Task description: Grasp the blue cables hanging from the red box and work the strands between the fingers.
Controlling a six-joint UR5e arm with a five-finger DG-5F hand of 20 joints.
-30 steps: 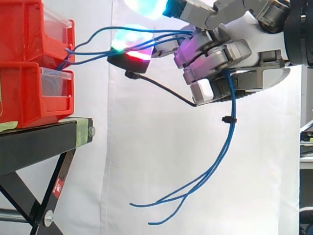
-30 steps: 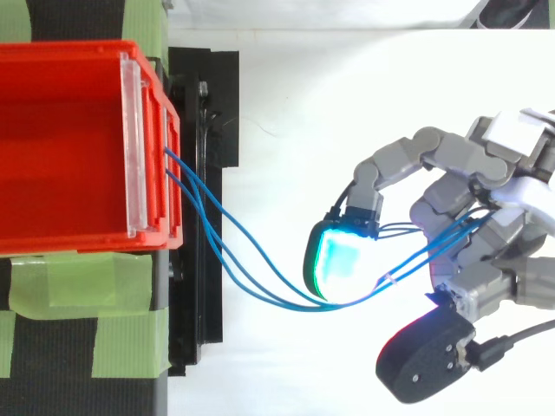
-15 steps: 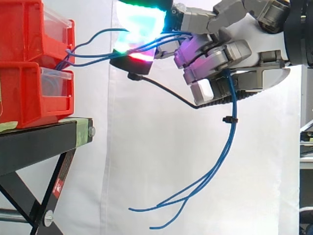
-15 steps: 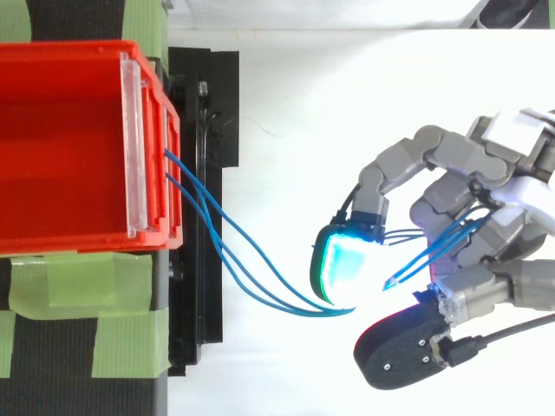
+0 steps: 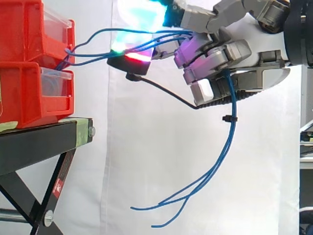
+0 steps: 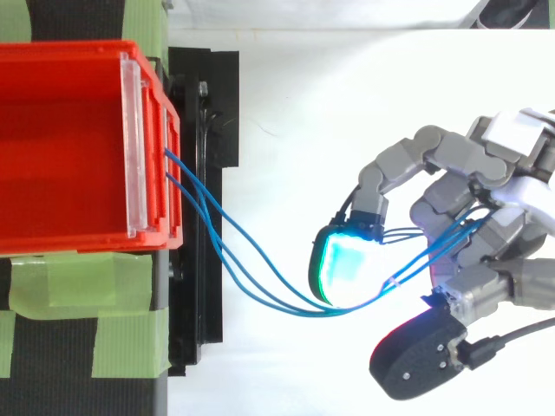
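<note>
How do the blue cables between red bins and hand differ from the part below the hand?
From the red bins to the hand the blue cables run nearly level, held at both ends; below the hand they hang with free ends. The upper strands spread apart; a black tie bundles the lower ones. Same strands throughout.

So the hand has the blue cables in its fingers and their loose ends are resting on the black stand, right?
Not quite. The hand does have the blue cables in its fingers, but their loose ends hang free in the air below the hand, not touching the black stand. The side view shows it.
</note>
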